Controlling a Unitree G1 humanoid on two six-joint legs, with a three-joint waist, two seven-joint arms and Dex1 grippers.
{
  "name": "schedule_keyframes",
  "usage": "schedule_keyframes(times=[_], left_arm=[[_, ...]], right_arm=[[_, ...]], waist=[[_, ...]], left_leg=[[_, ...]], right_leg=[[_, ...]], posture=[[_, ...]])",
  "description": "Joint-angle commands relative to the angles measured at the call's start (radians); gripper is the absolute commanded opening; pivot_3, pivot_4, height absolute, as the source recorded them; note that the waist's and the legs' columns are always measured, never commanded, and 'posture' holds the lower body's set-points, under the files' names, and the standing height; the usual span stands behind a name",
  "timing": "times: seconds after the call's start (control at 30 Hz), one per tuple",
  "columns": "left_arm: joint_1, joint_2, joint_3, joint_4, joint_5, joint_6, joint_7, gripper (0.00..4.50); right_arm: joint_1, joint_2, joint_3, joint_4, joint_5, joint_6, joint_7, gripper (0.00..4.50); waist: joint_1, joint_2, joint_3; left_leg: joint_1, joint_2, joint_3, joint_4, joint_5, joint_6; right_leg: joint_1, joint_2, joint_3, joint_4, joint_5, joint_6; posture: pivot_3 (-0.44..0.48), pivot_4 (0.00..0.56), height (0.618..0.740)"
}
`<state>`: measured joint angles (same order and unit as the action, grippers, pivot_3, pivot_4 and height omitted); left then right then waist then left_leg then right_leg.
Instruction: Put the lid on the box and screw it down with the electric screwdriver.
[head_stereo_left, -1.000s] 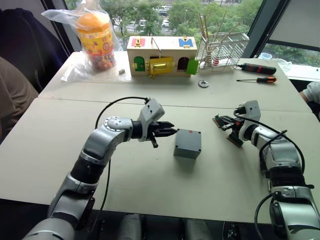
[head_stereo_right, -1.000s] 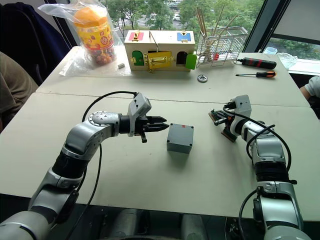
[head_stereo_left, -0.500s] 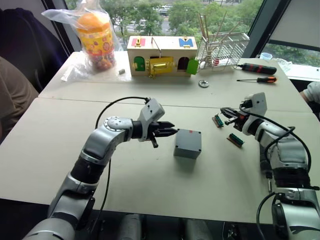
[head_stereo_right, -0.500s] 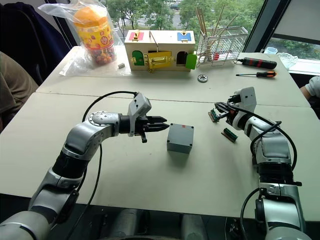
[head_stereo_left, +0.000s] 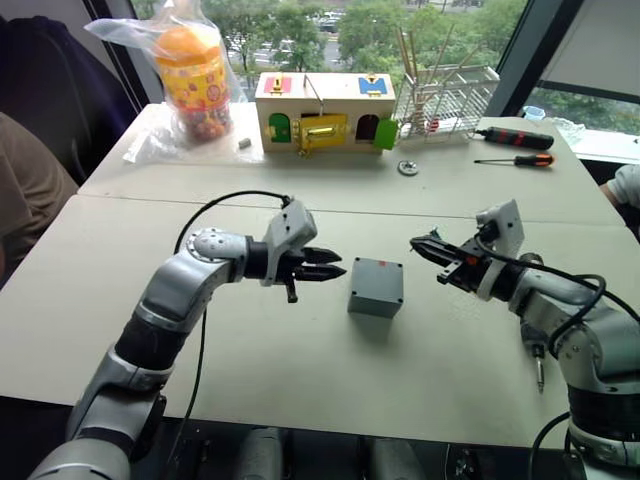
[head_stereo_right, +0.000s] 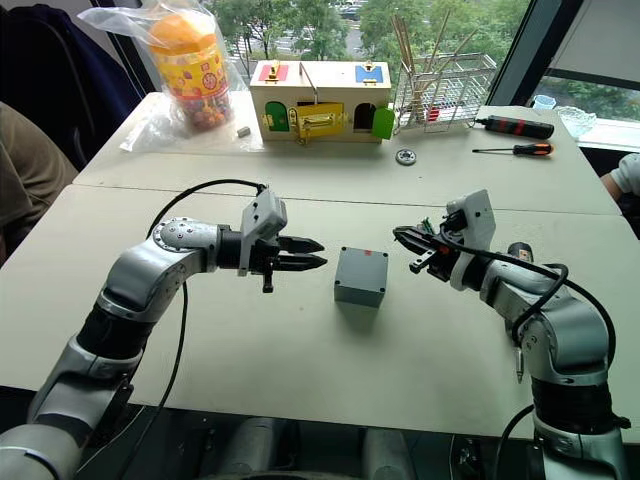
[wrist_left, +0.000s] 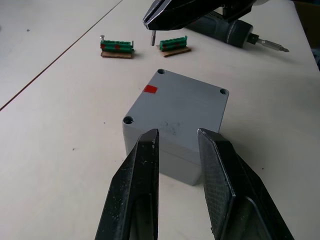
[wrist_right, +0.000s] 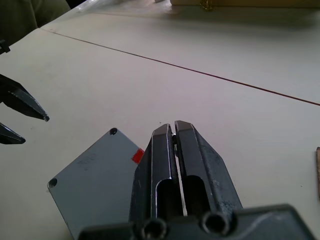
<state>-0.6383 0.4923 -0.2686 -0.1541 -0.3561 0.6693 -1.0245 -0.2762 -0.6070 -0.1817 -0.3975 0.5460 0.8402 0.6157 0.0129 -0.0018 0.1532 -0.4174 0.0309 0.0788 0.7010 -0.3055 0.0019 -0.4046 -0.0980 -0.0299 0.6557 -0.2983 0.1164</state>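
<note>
Near table, pale top, butted against a second table along its far edge.

- The box stands about mid-table, well in from every edge, with bare tabletop on all sides. The lid sits on top of it, flush, with a dark screw hole at each visible corner and a small red mark near one edge.
- Left gripper: the arm reaches in from the left edge side with the forearm roughly level above the top. Its fingers point at the box's left face and stop just short of it, not touching. The jaws are parted a little, with a narrow gap and nothing between them.
- Right gripper: the arm comes in from the right with the elbow bent and the wrist raised off the table. Its tips hang near the box's far right corner, clear of the lid. The jaws are pressed together on a small screw that hangs point-down from the tips.
- The electric screwdriver lies flat on the table beyond the right gripper, toward the right edge, with its bit bare.
- Two green terminal strips lie apart on the top between the box and the screwdriver.
- The open strip between box and near edge is wide, and so is the left half of the table.
- The far table holds a wooden latch box and a wire rack along its far edge.
</note>
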Motion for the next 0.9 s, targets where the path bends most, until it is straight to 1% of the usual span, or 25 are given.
schedule_keyframes(times=[0.03, 0.6, 0.9], left_arm=[[-0.009, 0.000, -0.001, -0.015, 0.003, -0.026, -0.004, 1.20], [0.011, -0.008, -0.004, -0.026, 0.000, -0.019, 0.015, 1.20], [0.007, -0.011, -0.007, -0.027, -0.004, -0.014, 0.023, 1.20]], right_arm=[[-0.001, -0.006, 0.005, -0.031, 0.012, -0.001, -0.003, 0.02], [0.022, -0.046, 0.038, -0.015, 0.009, 0.000, 0.019, 0.02], [-0.004, -0.032, 0.064, 0.030, -0.024, -0.042, 0.014, 0.02]], waist=[[0.000, 0.000, 0.000], [0.000, 0.000, 0.000], [-0.001, 0.000, 0.000]], left_leg=[[0.000, 0.000, 0.000, 0.000, 0.000, 0.000], [0.000, 0.000, 0.000, 0.000, 0.000, 0.000], [0.000, 0.000, 0.000, 0.000, 0.000, 0.000]], right_leg=[[0.000, 0.000, 0.000, 0.000, 0.000, 0.000], [0.000, 0.000, 0.000, 0.000, 0.000, 0.000], [0.000, 0.000, 0.000, 0.000, 0.000, 0.000]], posture=[[0.000, 0.150, 0.708], [0.000, 0.150, 0.708], [0.000, 0.150, 0.708]])
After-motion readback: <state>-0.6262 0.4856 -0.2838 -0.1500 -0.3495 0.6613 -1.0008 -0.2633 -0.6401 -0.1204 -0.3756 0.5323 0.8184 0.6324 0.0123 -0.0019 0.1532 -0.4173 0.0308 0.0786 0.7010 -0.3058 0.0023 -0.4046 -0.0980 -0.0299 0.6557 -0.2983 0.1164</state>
